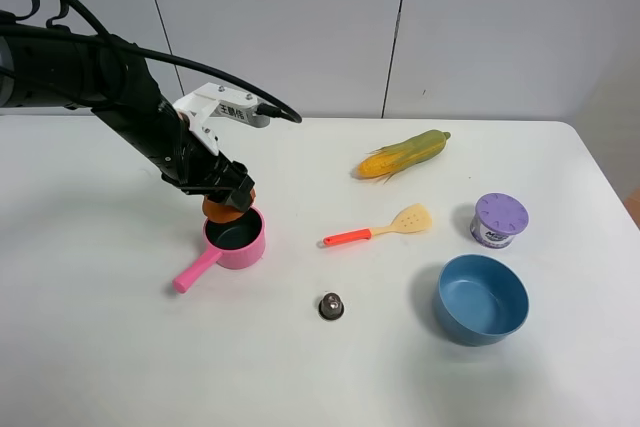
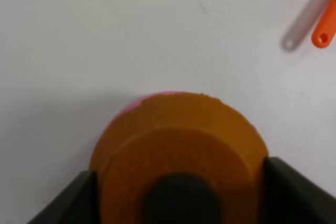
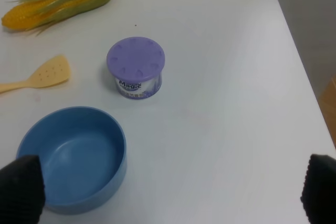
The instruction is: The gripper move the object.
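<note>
The orange-brown dome with a dark round spot sits between the jaws of my left gripper, right over the far rim of the pink saucepan. In the left wrist view the dome fills the space between the two black fingers, and a sliver of the pink pot rim shows behind it. My left gripper is shut on the dome. My right gripper is open and empty above the table's right side. It is out of the exterior high view.
A corn cob, an orange-handled yellow spatula, a purple-lidded can and a blue bowl lie on the right half. A small dark metallic knob sits front of centre. The saucepan's pink handle points front-left.
</note>
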### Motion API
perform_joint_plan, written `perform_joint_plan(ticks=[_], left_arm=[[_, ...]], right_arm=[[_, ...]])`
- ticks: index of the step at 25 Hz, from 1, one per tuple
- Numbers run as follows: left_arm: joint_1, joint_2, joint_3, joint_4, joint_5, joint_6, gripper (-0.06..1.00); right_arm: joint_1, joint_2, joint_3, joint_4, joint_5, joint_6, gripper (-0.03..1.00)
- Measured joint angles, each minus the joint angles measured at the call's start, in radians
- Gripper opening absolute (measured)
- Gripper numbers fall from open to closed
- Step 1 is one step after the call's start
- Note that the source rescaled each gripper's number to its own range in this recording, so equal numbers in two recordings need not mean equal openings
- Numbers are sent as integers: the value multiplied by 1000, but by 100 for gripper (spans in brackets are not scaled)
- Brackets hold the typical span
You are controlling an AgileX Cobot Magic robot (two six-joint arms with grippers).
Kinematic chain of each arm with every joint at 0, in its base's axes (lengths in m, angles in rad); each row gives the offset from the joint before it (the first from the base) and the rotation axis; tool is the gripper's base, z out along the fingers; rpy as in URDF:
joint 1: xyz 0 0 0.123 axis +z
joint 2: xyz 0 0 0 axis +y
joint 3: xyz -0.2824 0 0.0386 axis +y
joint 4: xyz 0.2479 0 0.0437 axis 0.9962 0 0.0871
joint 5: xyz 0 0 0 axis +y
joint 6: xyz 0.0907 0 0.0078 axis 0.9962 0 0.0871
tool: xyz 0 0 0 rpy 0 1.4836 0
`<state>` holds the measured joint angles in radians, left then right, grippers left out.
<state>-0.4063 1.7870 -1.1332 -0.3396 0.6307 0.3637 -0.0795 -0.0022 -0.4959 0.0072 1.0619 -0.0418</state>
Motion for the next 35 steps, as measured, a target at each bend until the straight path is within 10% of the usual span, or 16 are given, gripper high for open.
perform_joint_plan(ticks=[20, 27, 35], left_arm=[[0, 26, 66, -67, -85, -3, 0], [0, 26, 66, -71, -97, -3, 45], [0, 19, 66, -68, -106, -3, 50]], right_arm=[[0, 0, 0, 0, 0, 0, 100], [0, 0, 0, 0, 0, 0, 100], [0, 0, 0, 0, 0, 0, 100]])
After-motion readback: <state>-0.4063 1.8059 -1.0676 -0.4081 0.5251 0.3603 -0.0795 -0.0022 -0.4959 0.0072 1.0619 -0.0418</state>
